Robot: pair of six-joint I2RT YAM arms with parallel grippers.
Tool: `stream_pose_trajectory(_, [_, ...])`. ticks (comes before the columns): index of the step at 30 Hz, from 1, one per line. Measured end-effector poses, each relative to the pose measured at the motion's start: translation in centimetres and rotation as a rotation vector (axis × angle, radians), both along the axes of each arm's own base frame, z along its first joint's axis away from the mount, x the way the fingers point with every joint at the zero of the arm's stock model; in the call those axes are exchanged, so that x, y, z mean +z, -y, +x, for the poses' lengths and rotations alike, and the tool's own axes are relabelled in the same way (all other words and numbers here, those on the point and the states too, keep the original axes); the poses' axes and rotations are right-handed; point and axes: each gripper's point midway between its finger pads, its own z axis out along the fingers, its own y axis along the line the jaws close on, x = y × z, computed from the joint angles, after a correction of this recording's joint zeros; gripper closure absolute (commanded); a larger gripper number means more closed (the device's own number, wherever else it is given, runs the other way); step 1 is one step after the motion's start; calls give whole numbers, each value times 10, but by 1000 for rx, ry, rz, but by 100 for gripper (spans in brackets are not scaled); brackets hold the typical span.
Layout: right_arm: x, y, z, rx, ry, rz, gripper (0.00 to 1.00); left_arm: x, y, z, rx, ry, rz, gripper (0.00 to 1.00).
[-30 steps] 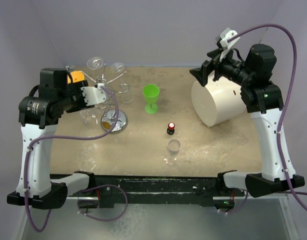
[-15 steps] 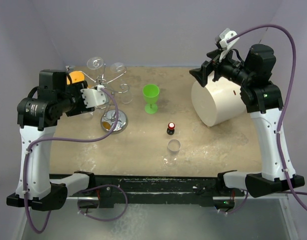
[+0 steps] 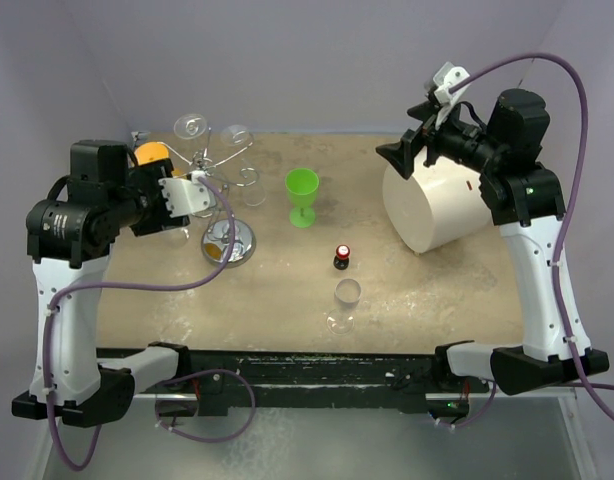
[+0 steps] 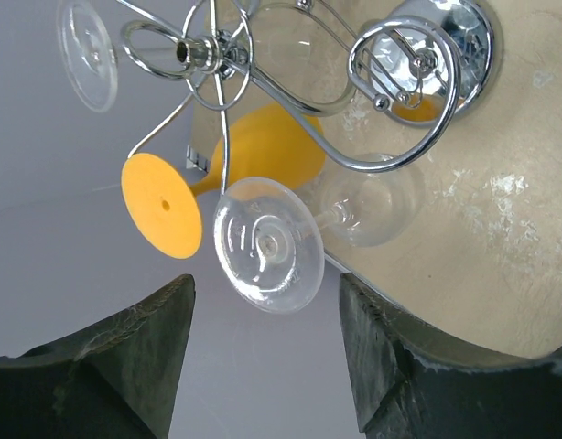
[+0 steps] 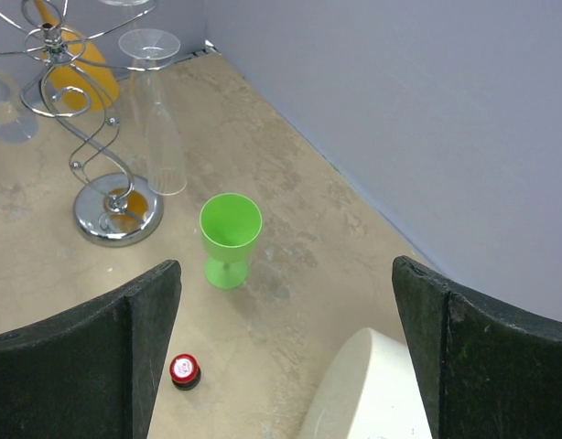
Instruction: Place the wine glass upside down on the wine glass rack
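Observation:
The silver wine glass rack (image 4: 263,55) fills the top of the left wrist view, and its round base (image 3: 229,243) stands at the table's left. A clear wine glass (image 4: 267,244) hangs upside down from a curled wire arm, its foot facing the camera. My left gripper (image 4: 267,366) is open just short of that foot, touching nothing; from above, the left gripper (image 3: 200,190) is beside the rack. An orange glass (image 4: 162,203) hangs next to the clear one. My right gripper (image 5: 286,357) is open and empty, high over the white cylinder (image 3: 437,205).
A green wine glass (image 3: 302,195) stands right of the rack. A small red-capped bottle (image 3: 341,257) and an upright clear glass (image 3: 345,300) are mid-table. A tall clear flute (image 5: 157,110) hangs upside down from the rack. A purple wall backs the table.
My left gripper has opened wider beside the rack, leaving the clear glass hanging there. The right gripper has shifted slightly left.

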Motion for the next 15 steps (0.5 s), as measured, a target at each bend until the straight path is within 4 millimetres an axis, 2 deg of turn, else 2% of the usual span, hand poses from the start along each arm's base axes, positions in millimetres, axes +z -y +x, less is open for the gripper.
stream_pose_trajectory(5, [-4, -4, -5, 48, 16, -37, 3, 14, 5, -3, -2, 37, -49, 19])
stream_pose_trajectory(10, [-22, -9, -19, 137, -6, -103, 4, 36, 15, -8, -16, 91, -126, 4])
stream_pose_trajectory(12, [-34, -13, -28, 182, -28, -143, 5, 47, 20, -10, -16, 120, -173, 0])
stream_pose_trajectory(15, [-50, -25, -44, 254, -60, -197, 6, 63, 25, -8, 6, 171, -251, 1])
